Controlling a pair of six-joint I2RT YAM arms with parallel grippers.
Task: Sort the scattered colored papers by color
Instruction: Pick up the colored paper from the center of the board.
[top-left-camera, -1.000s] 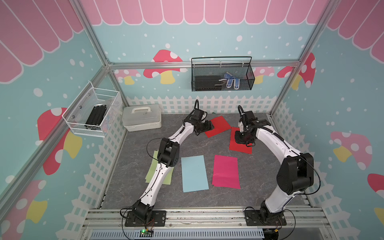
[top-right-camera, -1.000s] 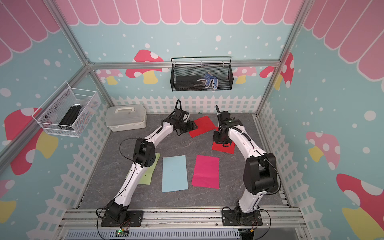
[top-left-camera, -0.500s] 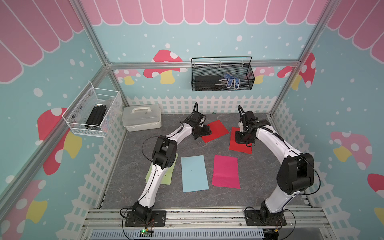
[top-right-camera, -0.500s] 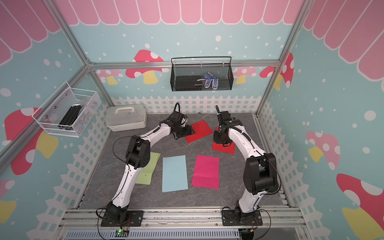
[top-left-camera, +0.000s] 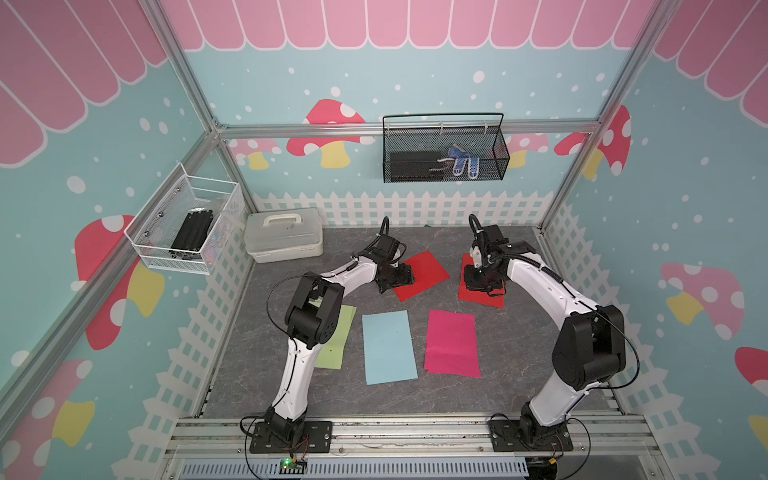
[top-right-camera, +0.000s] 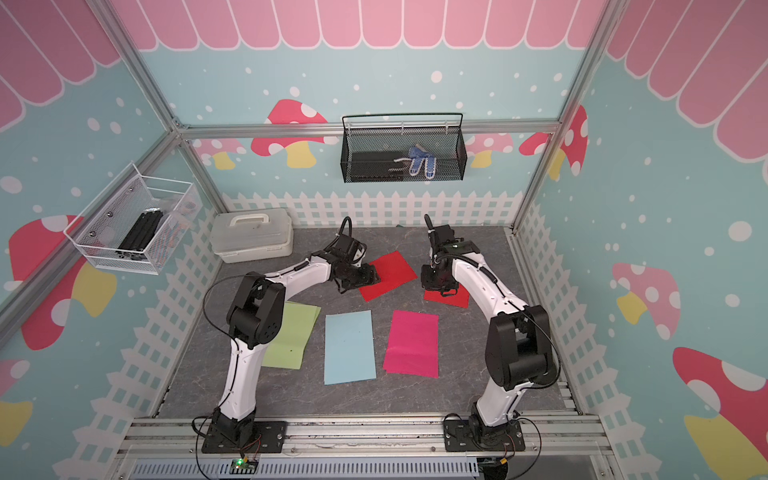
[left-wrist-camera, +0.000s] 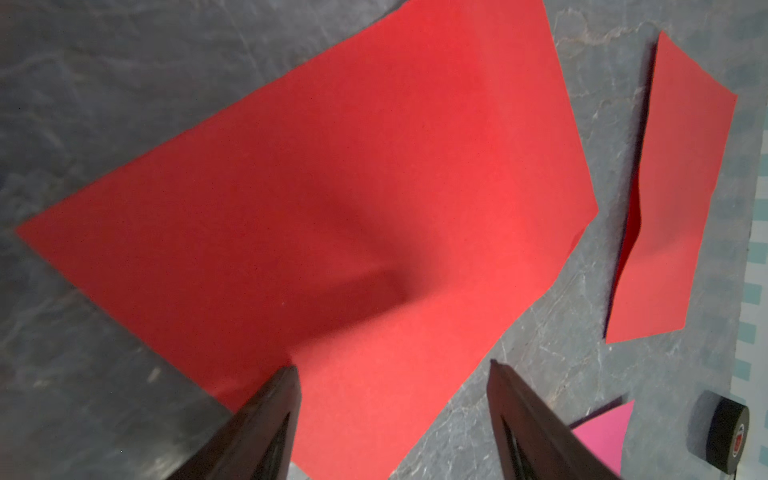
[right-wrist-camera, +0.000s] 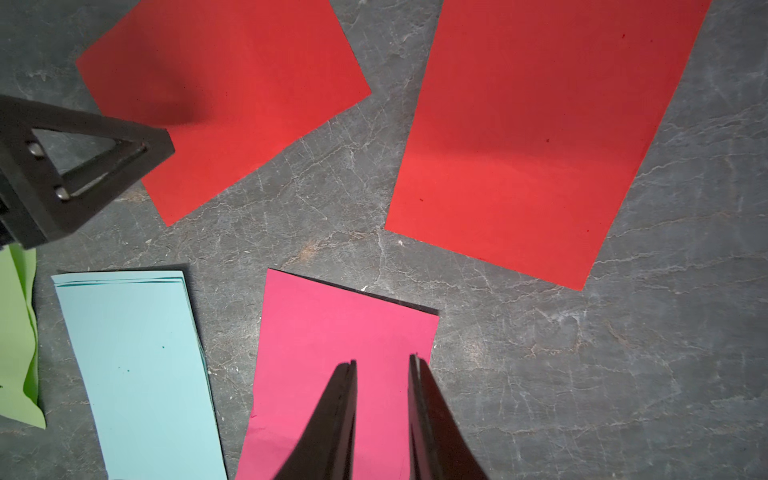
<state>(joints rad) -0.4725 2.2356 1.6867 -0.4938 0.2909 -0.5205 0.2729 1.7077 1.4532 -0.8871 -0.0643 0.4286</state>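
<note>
Jaws of the left gripper (left-wrist-camera: 392, 370) stand wide and empty, straddling one edge of the tilted red sheet (left-wrist-camera: 332, 199); whether the tips touch it I cannot tell. Jaws of the right gripper (right-wrist-camera: 383, 359) are drawn close with a narrow gap, holding nothing. In both top views that gripper hangs over the second red sheet (top-left-camera: 471, 299), which lies near the first but apart from it, toward the back of the gray desk (top-left-camera: 519, 374). Nearer the arm bases a flat row runs: light green paper (top-left-camera: 334, 351), partly under the left arm, light blue stack (top-left-camera: 388, 347), and magenta sheet (top-left-camera: 451, 343), none touching.
</note>
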